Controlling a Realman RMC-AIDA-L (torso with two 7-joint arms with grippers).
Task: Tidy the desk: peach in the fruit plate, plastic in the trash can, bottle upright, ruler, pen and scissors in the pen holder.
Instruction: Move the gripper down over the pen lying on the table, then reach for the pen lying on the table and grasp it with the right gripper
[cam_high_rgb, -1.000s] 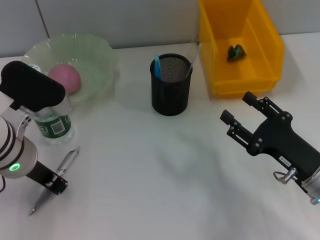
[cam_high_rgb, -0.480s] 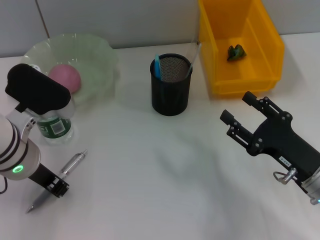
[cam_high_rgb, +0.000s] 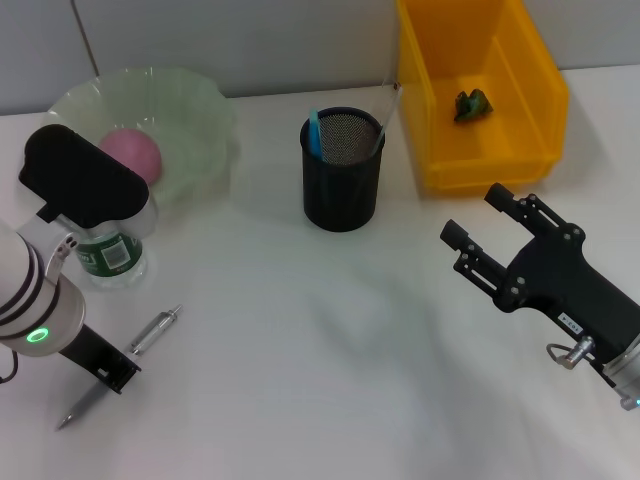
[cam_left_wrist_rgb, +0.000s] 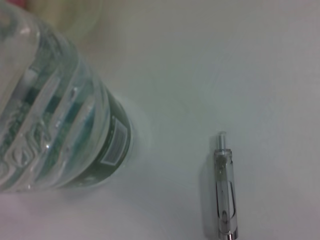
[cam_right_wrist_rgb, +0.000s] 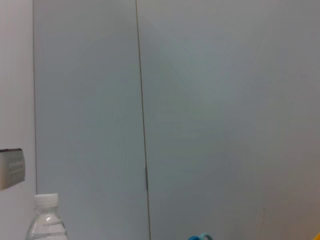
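Note:
A clear pen (cam_high_rgb: 155, 330) lies slanted on the white table at the near left, also seen in the left wrist view (cam_left_wrist_rgb: 224, 195). My left gripper (cam_high_rgb: 112, 370) sits on its middle, closing on it. Just behind stands the water bottle (cam_high_rgb: 110, 250) (cam_left_wrist_rgb: 60, 125), upright, its top showing in the right wrist view (cam_right_wrist_rgb: 47, 217). A pink peach (cam_high_rgb: 130, 155) rests in the pale green fruit plate (cam_high_rgb: 190, 100). The black mesh pen holder (cam_high_rgb: 343, 185) holds a blue-handled item and a clear ruler (cam_high_rgb: 388, 115). Green plastic (cam_high_rgb: 472, 103) lies in the yellow trash can (cam_high_rgb: 520, 150). My right gripper (cam_high_rgb: 478, 215) hangs open and empty at the right.
The plate, pen holder and yellow bin stand in a row along the back by the wall. White tabletop (cam_high_rgb: 320, 350) stretches between my two arms.
The pen's upper end has swung to the right along with my left gripper, and the left arm has shifted slightly right. The right arm has not moved.

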